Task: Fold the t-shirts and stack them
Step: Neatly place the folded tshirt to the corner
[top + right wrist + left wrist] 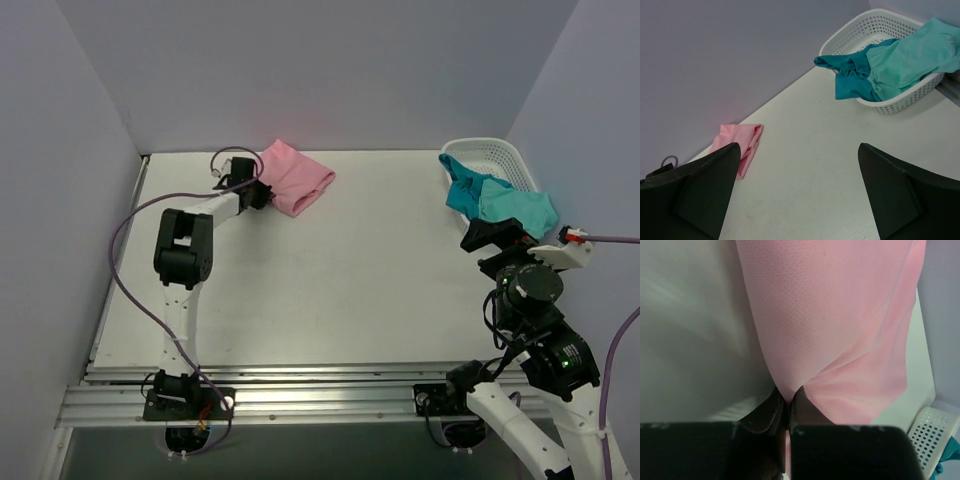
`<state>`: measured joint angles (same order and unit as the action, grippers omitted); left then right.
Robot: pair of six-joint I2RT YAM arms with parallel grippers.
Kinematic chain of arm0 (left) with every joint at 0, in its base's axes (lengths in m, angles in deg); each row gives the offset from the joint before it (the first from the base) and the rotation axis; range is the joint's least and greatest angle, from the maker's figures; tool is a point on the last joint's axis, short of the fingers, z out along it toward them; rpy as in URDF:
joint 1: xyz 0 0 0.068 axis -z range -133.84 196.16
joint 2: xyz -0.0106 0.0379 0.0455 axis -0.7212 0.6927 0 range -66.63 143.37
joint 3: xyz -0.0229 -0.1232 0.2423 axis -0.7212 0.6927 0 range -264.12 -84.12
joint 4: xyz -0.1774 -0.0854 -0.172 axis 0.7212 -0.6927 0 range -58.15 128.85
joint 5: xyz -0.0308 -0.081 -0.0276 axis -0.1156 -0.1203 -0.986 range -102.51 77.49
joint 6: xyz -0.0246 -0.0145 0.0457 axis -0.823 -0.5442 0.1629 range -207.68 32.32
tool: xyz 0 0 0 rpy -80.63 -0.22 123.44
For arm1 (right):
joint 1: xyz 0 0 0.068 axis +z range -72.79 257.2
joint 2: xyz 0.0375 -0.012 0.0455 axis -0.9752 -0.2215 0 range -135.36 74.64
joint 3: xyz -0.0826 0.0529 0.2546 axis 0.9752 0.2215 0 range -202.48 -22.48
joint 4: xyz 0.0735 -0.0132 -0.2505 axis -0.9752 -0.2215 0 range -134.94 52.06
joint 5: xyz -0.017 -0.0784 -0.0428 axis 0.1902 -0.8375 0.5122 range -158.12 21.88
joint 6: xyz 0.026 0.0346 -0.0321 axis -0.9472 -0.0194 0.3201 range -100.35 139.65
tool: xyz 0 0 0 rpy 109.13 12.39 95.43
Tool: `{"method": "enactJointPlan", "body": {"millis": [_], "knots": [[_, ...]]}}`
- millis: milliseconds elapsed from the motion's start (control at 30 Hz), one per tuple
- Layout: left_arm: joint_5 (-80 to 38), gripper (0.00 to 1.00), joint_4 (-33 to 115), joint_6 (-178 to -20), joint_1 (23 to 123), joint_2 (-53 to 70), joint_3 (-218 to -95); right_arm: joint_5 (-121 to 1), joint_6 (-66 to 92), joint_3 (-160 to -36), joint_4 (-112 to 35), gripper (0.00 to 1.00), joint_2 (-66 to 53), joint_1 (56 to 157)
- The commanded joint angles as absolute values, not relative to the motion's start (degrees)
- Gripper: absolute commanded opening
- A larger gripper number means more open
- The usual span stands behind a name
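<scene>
Early stage: left claw (787,402) grips the seemingly folded pink shirt (295,178); right claw (800,167) hangs released. The teal shirts (495,198) lie crumpled in the basket (492,148), not yet folded.

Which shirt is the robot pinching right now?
The pink t-shirt, lying on the table by the back wall. The left pincer is shut on its edge. The teal t-shirt and the turquoise t-shirt sit untouched in the white basket.
</scene>
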<state>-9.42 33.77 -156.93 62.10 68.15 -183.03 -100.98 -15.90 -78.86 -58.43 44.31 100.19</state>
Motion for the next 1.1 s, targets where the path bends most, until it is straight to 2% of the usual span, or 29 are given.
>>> {"method": "enactJointPlan", "body": {"millis": [0, 167, 400, 567, 1067], "knots": [[-17.77, 0.03, 23.66, -141.5, 56.27, 68.1, -187.47, -99.24, -16.12, -77.68, -55.69, 1.0, 44.84, 100.5], [-21.3, 0.03, 13.73, -133.4, 50.56, 68.63, -193.97, -97.83, -15.95, -77.33, -55.25, 1.0, 45.46, 100.41], [-16.91, 0.04, -6.12, -117.16, 46.51, 71.26, -210.39, -94.23, -15.07, -77.15, -54.9, 1.0, 46.34, 100.5], [-5.41, 0.04, -23.01, -108.34, 44.31, 77.67, -227.87, -91.15, -14.11, -77.06, -54.29, 1.0, 45.2, 100.58], [-3.29, 0.04, -21.18, -103.15, 32.63, 85.67, -232.56, -86.76, -14.9, -71.97, -52.88, 1.0, 46.61, 101.46]]}}
